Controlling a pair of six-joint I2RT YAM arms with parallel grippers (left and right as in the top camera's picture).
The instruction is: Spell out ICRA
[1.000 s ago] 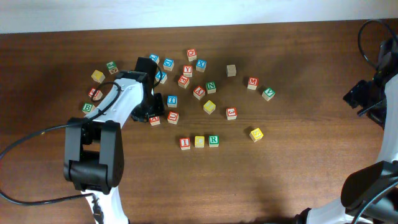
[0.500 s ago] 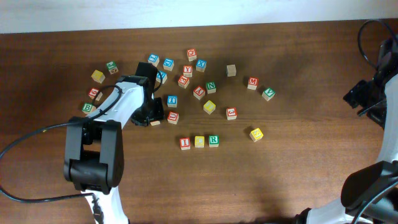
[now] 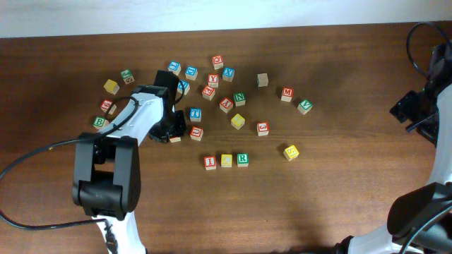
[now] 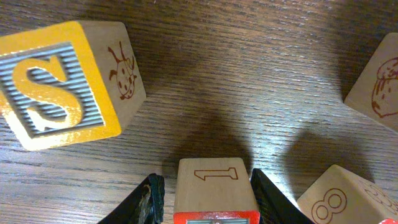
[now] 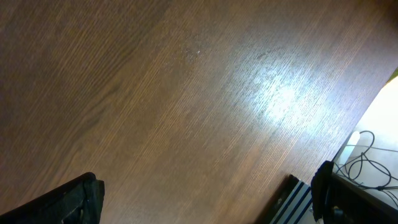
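A row of three blocks lies at the front centre of the table: a red I, a yellow block and a green R. My left gripper is down at the table beside the block pile. In the left wrist view its fingers straddle a red-topped block with a "1" on its side; a strip of table shows between the left finger and the block. The block's top letter is hidden. My right gripper is open and empty at the far right edge.
Several loose letter blocks are scattered across the back left and centre. A yellow S block, a block with an "8" and another block lie close around the left gripper. A yellow block lies right of the row.
My left gripper has shifted slightly down over the red-topped block and now covers more of it. The right arm has barely moved.
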